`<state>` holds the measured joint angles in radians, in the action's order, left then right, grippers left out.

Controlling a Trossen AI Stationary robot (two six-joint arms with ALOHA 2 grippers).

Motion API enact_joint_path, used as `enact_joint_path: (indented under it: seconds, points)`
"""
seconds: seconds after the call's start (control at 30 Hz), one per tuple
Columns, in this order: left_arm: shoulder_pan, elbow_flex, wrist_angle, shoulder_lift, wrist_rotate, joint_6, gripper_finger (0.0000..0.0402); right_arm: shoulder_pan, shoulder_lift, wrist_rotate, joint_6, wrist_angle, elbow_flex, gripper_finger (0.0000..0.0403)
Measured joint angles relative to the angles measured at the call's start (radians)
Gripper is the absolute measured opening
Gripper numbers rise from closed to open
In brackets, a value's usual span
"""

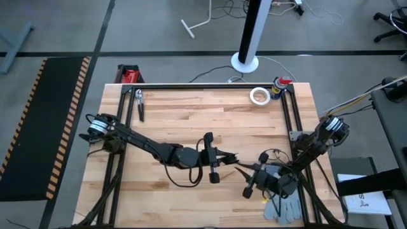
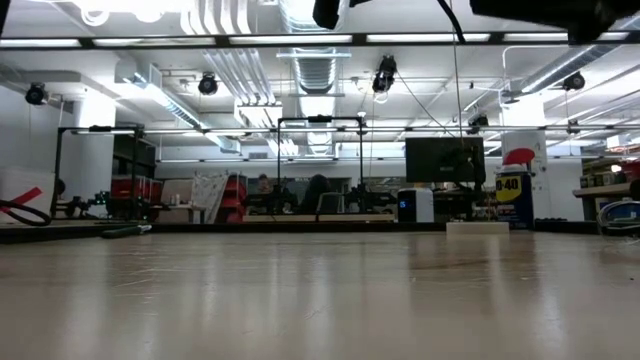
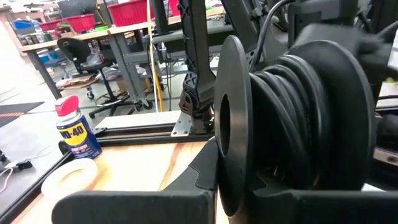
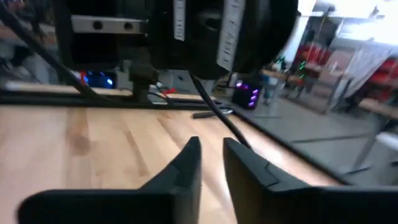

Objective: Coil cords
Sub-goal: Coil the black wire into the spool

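The cords show as a black coil [image 3: 292, 118], several turns wound between two round black flanges, filling the left wrist view. My left gripper [image 1: 234, 156] is at the table's middle, pointing toward the right edge, shut on the coil. From the coil a thin black strand [image 4: 217, 112] slants down past my right gripper [image 4: 212, 149]. That gripper [image 1: 239, 168] faces the left one from the right, fingers a narrow gap apart, with only bare wood showing between them. The strand passes behind one fingertip [image 4: 239, 152]. Both grippers are above the tabletop. My left gripper has the coil between its two fingers, which lie level and point toward the table's right edge. One finger [image 3: 198, 171] stands against the outer face of the near flange [image 3: 231, 124]. The coil hides part of the other finger. The coil is lifted clear of the table.
A white tape roll [image 1: 259, 96] and a WD-40 can [image 1: 280, 86] stand at the far right. Pliers [image 1: 139, 104] lie at the far left, and a grey glove [image 1: 286, 205] lies at the near right corner. Thin black loops [image 1: 273, 154] lie by the right arm's wrist.
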<state>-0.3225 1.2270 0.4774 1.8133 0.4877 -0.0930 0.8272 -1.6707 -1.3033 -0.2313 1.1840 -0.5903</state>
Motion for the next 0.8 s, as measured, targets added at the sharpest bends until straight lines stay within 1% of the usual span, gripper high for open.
enact_joint_path:
  seconds: [0.07,0.17,0.23,0.3,0.43,0.67,0.8]
  points:
    - [0.001,0.000,0.000,0.000,0.000,0.005,0.0000,0.000,0.000,-0.016,-0.086,-0.009,-0.022,0.0068]
    - [0.001,0.000,0.000,0.000,0.000,0.017,0.0000,0.000,0.000,-0.088,-0.186,-0.028,-0.053,0.0100]
    - [0.001,0.000,0.000,0.000,0.000,0.030,0.0000,-0.001,0.000,-0.127,-0.236,-0.029,-0.061,0.0116]
    - [0.001,0.000,0.000,0.000,0.000,0.042,0.0000,-0.004,0.000,-0.129,-0.257,-0.031,-0.062,0.0128]
    - [0.001,0.001,0.000,0.000,0.000,0.059,0.0000,-0.005,0.000,-0.129,-0.249,-0.047,-0.062,0.0136]
    - [0.002,0.032,-0.003,-0.003,0.004,0.138,0.0000,-0.011,0.000,-0.127,-0.206,-0.183,-0.074,0.0137]
    - [0.002,0.043,-0.044,-0.003,0.041,0.183,0.0000,-0.021,0.000,-0.133,-0.224,-0.200,-0.087,0.0134]
